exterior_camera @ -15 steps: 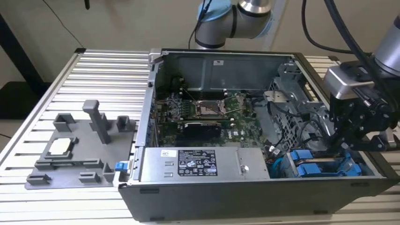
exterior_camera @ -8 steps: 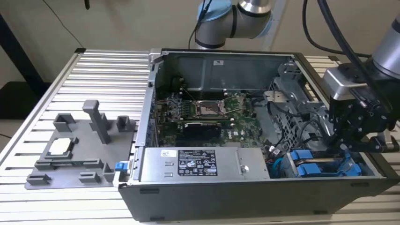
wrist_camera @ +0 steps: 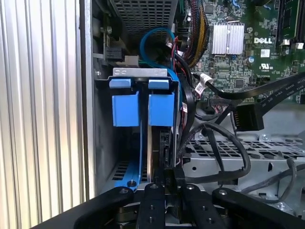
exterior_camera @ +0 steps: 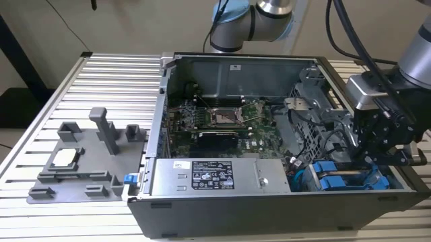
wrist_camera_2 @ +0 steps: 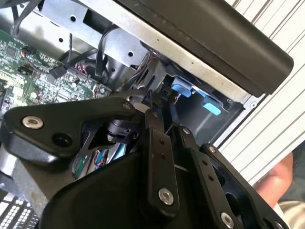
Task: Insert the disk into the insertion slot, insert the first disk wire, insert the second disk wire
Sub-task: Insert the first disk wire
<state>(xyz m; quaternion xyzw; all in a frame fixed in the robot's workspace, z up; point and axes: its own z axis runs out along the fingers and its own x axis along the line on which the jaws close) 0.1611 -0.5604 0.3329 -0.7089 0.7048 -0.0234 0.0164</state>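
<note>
The disk (wrist_camera: 162, 109) sits in the insertion slot (wrist_camera: 141, 72) of the grey drive cage, its bright blue carrier front facing out and its thin silver edge (wrist_camera: 151, 157) running toward me. In the exterior view the disk (exterior_camera: 334, 182) lies at the case's near right corner, under my gripper (exterior_camera: 367, 162). My gripper (wrist_camera: 169, 185) hangs at the disk's rear end, its fingers close together on a black wire connector (wrist_camera: 169, 175). A black wire (wrist_camera: 224, 138) loops from that spot toward the board. In the second wrist view my gripper (wrist_camera_2: 161, 107) points down into the cage.
A second blue-fronted carrier (wrist_camera: 126, 109) sits beside the disk. Cable bundles (wrist_camera: 190, 102) crowd the cage's inner side. The power supply box (exterior_camera: 215, 176) with its white label lies along the case front. A grey fixture plate (exterior_camera: 81, 161) rests on the slatted table. A person's arm (wrist_camera_2: 279, 179) is nearby.
</note>
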